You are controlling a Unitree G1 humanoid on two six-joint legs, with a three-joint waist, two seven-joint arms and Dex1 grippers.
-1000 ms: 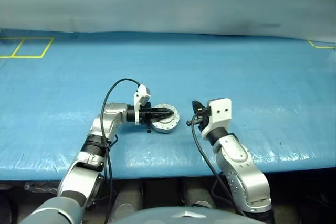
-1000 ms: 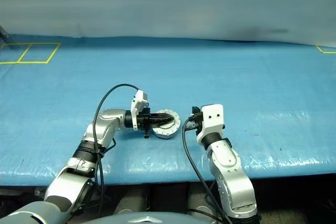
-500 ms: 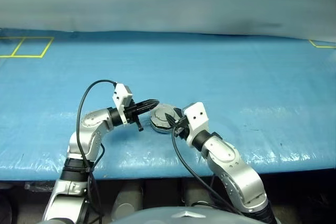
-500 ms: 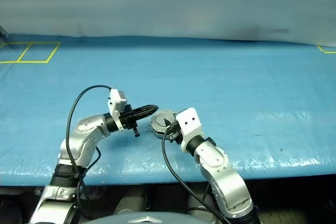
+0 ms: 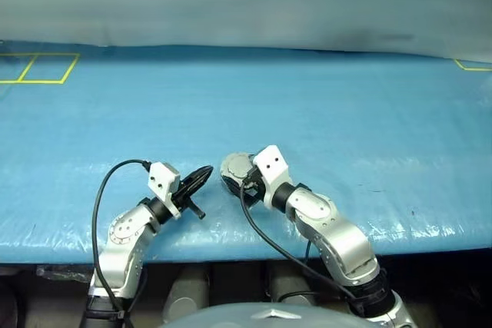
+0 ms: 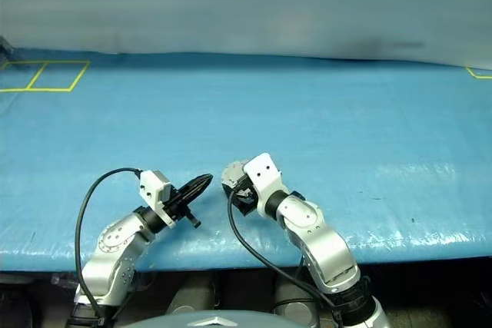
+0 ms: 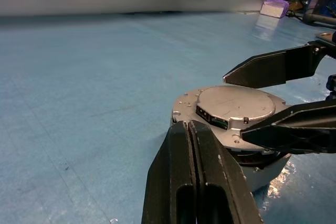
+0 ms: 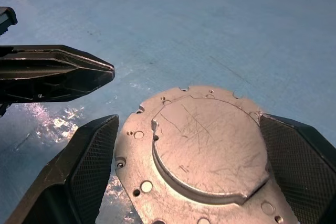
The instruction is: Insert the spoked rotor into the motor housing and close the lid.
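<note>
The motor housing [image 5: 235,167] lies flat on the blue table with the lid [image 8: 210,140] down on it, smooth scratched grey side up. The spoked rotor is hidden. My right gripper [image 8: 189,127] stands open, one finger [image 8: 89,161] on each side of the housing; I cannot tell whether they touch it. In the left wrist view those two black fingers [image 7: 273,66] straddle the round case. My left gripper [image 5: 205,170] is shut with nothing in it, a short way left of the housing, its tips pointing at it.
The blue sheet covers the table [image 5: 346,113] up to its front edge near me. Yellow tape squares [image 5: 38,68] mark the far left corner and a yellow line [image 5: 470,65] the far right. A small purple box [image 7: 275,8] sits far off.
My left gripper, still shut, has drawn back from over the housing toward the left and the front edge. My right gripper has swung left to the housing and opened around it.
</note>
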